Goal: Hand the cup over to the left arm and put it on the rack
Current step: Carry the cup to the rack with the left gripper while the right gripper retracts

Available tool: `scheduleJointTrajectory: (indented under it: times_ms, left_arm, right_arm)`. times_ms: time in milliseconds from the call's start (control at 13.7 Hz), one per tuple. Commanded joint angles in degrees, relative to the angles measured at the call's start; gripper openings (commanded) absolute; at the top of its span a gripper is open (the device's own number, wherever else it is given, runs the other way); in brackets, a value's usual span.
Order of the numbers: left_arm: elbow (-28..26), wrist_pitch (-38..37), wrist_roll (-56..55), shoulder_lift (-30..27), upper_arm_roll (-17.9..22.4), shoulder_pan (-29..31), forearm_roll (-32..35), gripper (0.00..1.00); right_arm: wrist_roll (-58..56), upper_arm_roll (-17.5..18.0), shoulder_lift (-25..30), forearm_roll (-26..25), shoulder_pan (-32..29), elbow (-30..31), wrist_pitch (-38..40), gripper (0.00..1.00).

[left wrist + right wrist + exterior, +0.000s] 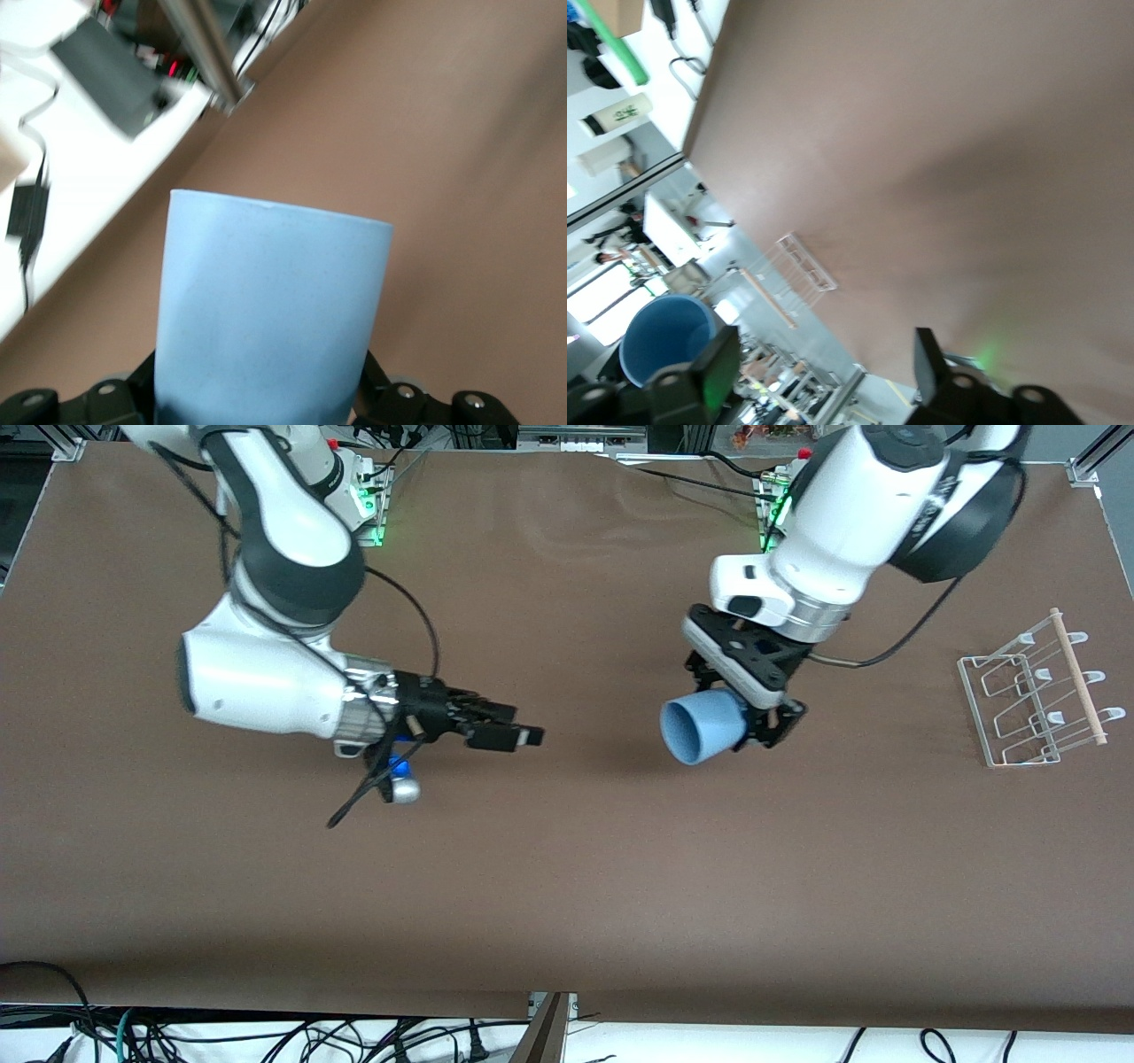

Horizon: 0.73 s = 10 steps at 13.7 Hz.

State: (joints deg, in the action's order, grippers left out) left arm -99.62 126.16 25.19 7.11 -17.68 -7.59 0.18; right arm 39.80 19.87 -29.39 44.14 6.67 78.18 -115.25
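The light-blue cup is held in the air on its side, mouth toward the right arm, over the middle of the brown table. My left gripper is shut on it near its base; in the left wrist view the cup fills the space between the black fingers. My right gripper is open and empty, pointing at the cup with a gap between them; it also shows in the right wrist view, with the cup farther off. The white rack with its wooden rod stands at the left arm's end of the table and shows in the right wrist view.
A black cable and a blue-and-silver fitting hang under the right wrist. The brown table is bare nearer the camera. Cables lie along the table's front edge.
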Motion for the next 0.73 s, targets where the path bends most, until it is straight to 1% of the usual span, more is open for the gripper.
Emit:
scheduleJointTrajectory:
  times_ms: [0,73,146,219,292,365,438,512,658]
  left_arm:
    - [-0.6,-9.4,-0.5,-3.1,-0.3,3.5,0.0,0.00]
    - [-0.7,-13.1,-0.6,-3.9,-0.4,5.2,0.0,0.00]
    - [-0.7,-18.8,-1.0,-4.6,-0.3,6.6,0.1,0.00]
    - [-0.8,-23.5,-2.2,-5.1,-0.3,8.4,0.1,0.00]
    - [-0.7,-28.3,-3.4,-5.5,-0.4,10.6,0.2,0.00]
    - [-0.7,-33.3,-4.3,-5.6,-0.3,12.4,1.1,0.00]
    - [-0.7,-37.4,-5.0,-5.6,-0.4,14.3,3.3,0.00]
    - [-0.4,-41.6,-4.8,-5.4,-0.4,15.9,6.9,0.00]
    - [-0.7,-48.9,-5.0,-4.7,-0.3,17.3,15.0,0.00]
  right_arm:
    - [-1.3,0.4,1.4,-8.2,-3.2,0.0,5.0,1.00]
    - [-2.9,0.3,1.4,-13.3,-3.7,-0.2,6.3,1.00]
    - [-3.9,0.0,1.4,-17.9,-4.3,-0.2,7.7,1.00]
    - [-5.0,-0.3,1.5,-21.3,-5.0,-0.3,8.9,1.00]
    - [-6.6,-0.3,3.1,-24.9,-5.8,-0.3,10.4,1.00]
    - [-9.9,-1.1,4.5,-28.7,-6.9,-0.3,11.9,1.00]
    - [-13.8,-1.9,4.8,-31.8,-7.8,-0.3,13.6,1.00]
    - [-18.1,-3.0,5.8,-34.4,-8.4,-0.3,16.2,1.00]
    - [-29.7,-7.6,8.9,-38.6,-8.6,-0.2,20.1,1.00]
